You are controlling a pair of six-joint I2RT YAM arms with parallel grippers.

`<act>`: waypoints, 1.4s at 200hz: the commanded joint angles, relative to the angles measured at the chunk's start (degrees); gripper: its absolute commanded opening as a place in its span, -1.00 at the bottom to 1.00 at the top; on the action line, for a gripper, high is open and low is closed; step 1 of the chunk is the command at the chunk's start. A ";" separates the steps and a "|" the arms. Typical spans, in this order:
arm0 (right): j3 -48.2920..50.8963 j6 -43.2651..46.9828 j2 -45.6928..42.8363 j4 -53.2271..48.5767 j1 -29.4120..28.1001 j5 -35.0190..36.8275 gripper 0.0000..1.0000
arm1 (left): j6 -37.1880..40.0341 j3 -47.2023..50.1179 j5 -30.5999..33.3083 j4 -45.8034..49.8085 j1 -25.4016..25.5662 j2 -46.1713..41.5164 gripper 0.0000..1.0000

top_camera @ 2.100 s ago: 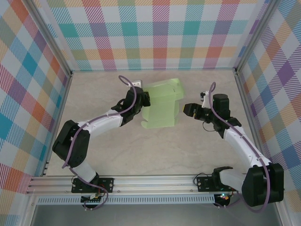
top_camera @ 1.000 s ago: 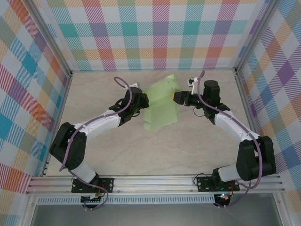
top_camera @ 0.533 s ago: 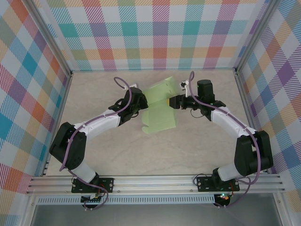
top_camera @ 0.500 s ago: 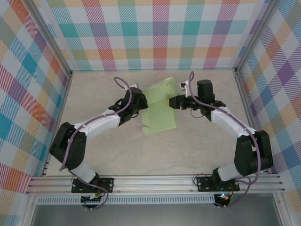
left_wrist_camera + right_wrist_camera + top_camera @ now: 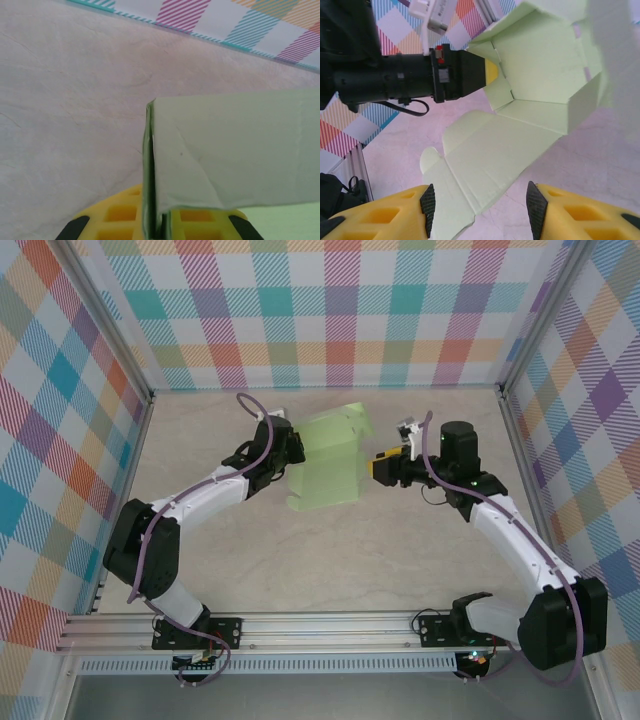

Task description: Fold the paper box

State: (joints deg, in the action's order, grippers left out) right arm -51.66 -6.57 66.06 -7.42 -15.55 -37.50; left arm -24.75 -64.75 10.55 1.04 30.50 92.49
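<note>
Pale-green paper box (image 5: pixel 325 478), left hand (image 5: pixel 291 454) pinching its edge

the pale green paper box (image 5: pixel 325 475) lies partly folded, far flaps standing up.

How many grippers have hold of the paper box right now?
1. The left gripper is shut on the paper box's left edge; the right gripper is open beside its right edge, apparently not touching.
</note>
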 commanded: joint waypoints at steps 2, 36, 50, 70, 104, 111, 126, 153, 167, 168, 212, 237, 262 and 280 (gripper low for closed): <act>-0.22 0.95 -2.65 1.63 2.17 -0.68 0.04 | 2.77 -1.09 -1.84 1.81 -0.60 -0.99 -1.00; -4.95 0.68 -0.73 -1.60 8.53 1.83 0.03 | 2.96 -0.64 -5.12 2.23 -0.88 -1.16 -1.00; -8.66 3.91 3.05 -5.35 9.75 0.13 0.02 | 3.18 -0.64 -7.14 2.01 -0.88 -1.29 -1.00; -12.79 8.51 7.51 -8.90 9.75 -0.07 0.03 | 4.13 -0.80 -9.44 2.00 -0.88 -1.61 -1.00; -18.75 15.94 14.48 -14.26 9.71 -1.91 0.01 | 6.16 -1.29 -11.29 2.53 -0.86 -2.05 -1.00; -19.70 16.76 15.77 -15.29 9.62 -2.06 0.00 | 6.44 -1.40 -12.00 2.49 -0.88 -2.05 -1.00; -20.50 17.63 17.70 -16.01 9.32 -2.37 -0.05 | 6.71 -1.64 -13.27 2.30 -0.88 -2.04 -1.00; -20.49 18.77 18.64 -15.66 7.90 -5.53 -0.09 | 6.85 -1.96 -14.56 2.06 -0.89 -1.71 -1.00; -20.94 20.10 19.25 -16.99 6.72 -8.23 -0.11 | 6.97 -2.12 -15.13 2.03 -0.87 -1.57 -1.00; -20.98 20.19 19.31 -17.09 6.65 -8.35 -0.11 | 6.94 -2.13 -15.21 1.99 -0.83 -1.54 -1.00; -21.03 22.45 20.88 -19.54 3.14 -9.65 -0.19 | 7.67 -2.89 -16.78 1.87 -0.88 -1.08 -1.00; -21.51 22.32 21.80 -19.71 1.63 -8.27 -0.19 | 7.47 -2.84 -17.26 1.72 -0.82 -1.09 -1.00; -21.11 20.85 21.74 -17.85 1.23 -7.56 -0.19 | 7.40 -2.41 -17.12 1.48 -0.80 -1.26 -1.00; -20.59 19.79 21.44 -16.57 0.82 -5.47 -0.19 | 7.39 -2.14 -16.72 1.39 -0.80 -1.37 -1.00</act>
State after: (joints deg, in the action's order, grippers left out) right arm -71.37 13.54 87.33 -25.50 -13.89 -43.97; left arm -17.89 -65.52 -4.49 3.14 29.89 92.49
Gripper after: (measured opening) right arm 0.406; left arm 0.087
